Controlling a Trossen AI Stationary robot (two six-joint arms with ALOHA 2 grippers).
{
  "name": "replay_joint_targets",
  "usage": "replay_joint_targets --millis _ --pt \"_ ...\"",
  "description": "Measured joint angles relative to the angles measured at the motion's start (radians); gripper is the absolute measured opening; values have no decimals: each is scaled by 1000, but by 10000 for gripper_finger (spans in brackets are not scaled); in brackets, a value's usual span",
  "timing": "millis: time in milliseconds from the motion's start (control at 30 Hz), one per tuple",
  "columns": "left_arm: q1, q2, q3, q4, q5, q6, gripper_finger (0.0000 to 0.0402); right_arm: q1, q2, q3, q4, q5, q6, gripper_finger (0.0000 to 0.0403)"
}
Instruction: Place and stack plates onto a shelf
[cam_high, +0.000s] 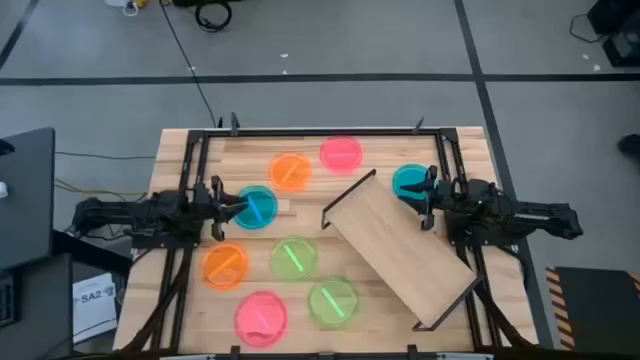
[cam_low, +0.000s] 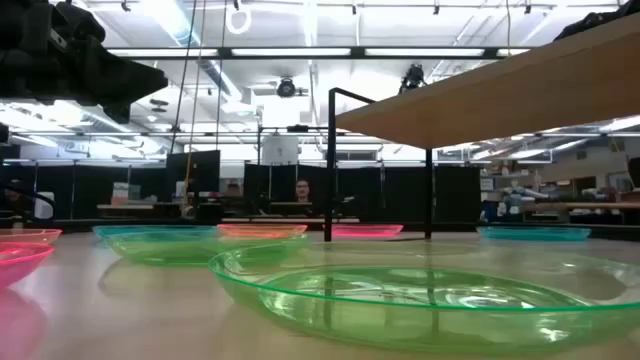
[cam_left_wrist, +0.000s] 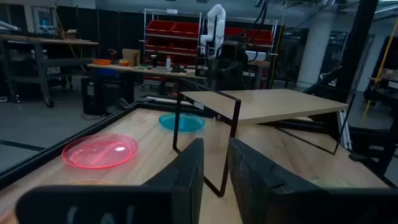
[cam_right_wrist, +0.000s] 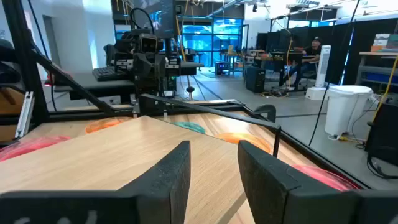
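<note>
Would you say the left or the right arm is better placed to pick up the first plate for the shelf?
Probably the left: the left gripper sits right at a blue plate, fingers slightly apart. The right gripper also neighbours a blue plate, but the shelf crowds it.

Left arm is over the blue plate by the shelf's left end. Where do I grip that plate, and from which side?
Take the blue plate by its rim on the side facing the left gripper, coming from the table's left. It lies flat and shallow, so only the thin raised edge gives the fingers purchase. The shelf stands clear of its far side.
</note>
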Motion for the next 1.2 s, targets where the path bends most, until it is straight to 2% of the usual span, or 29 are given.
replay_joint_targets --millis 400,700,1200 --pt "-1 0 0 0 0 0 79 0 0 0 0 0 0 140" --pt "-67 0 0 0 1 0 79 0 0 0 0 0 0 140" --pt "-64 5 0 0 0 0 79 0 0 0 0 0 0 140"
